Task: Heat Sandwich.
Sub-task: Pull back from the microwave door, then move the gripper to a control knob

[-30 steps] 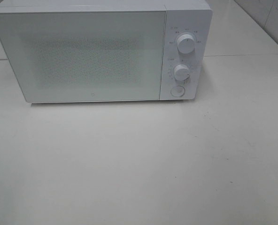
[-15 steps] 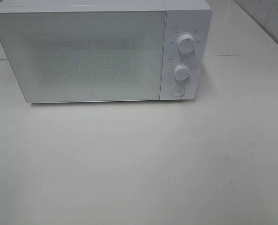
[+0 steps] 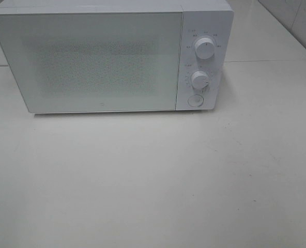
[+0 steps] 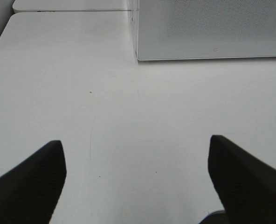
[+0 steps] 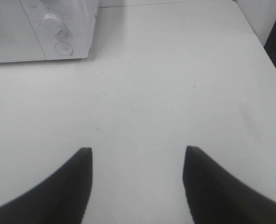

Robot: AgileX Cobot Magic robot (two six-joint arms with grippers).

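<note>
A white microwave [image 3: 106, 57] stands at the back of the white table [image 3: 153, 181] with its door shut. Its two dials [image 3: 204, 47] and a round button [image 3: 195, 101] sit on the right panel. The sandwich is out of view. My left gripper [image 4: 137, 142] is open over bare table, short of the microwave's [image 4: 208, 28] front left corner. My right gripper [image 5: 137, 150] is open too, with nothing between its fingers, and the microwave's [image 5: 40, 28] dial panel lies ahead of it to one side. Neither gripper shows in the exterior high view.
A seam [image 3: 266, 61] to a second table runs behind the microwave on the right. The table's right edge [image 5: 264, 51] shows in the right wrist view, its left edge [image 4: 0, 42] in the left wrist view.
</note>
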